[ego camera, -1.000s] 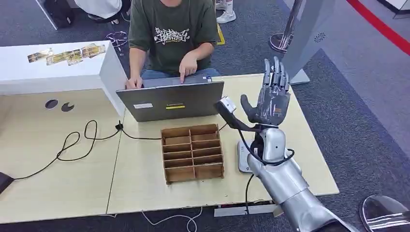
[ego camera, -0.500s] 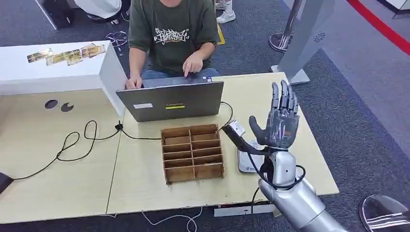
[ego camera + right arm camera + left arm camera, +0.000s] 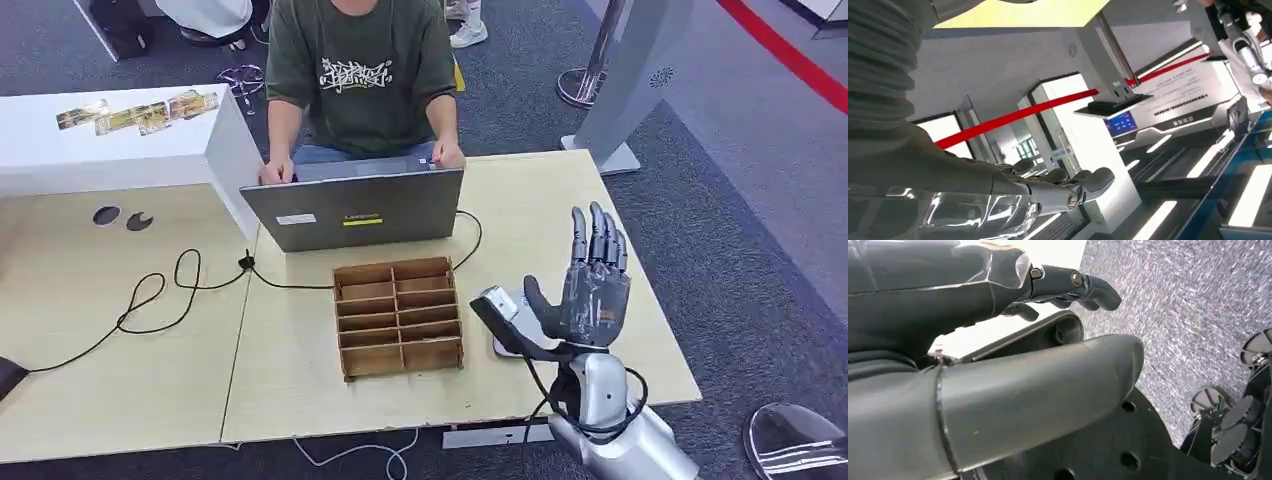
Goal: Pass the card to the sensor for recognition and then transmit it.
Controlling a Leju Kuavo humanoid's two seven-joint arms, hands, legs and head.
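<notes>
My right hand stands upright above the right end of the table, fingers straight and apart, with nothing in it. The right wrist view shows the same spread fingers against the ceiling, holding nothing. Just below and left of the hand a small grey-white card sensor lies flat on the table, partly hidden by the wrist camera. In the left wrist view my left hand hangs over the carpet with nothing in its fingers. Several yellowish cards lie on the white counter at the far left.
A wooden divider box stands mid-table, left of the sensor. Behind it an open laptop faces a seated person. A black cable loops across the left table. A grey stand is on the carpet at the right.
My right hand has drawn back toward me and down, from near the laptop to above the sensor. The person's pointing hand has gone down to the laptop's edge.
</notes>
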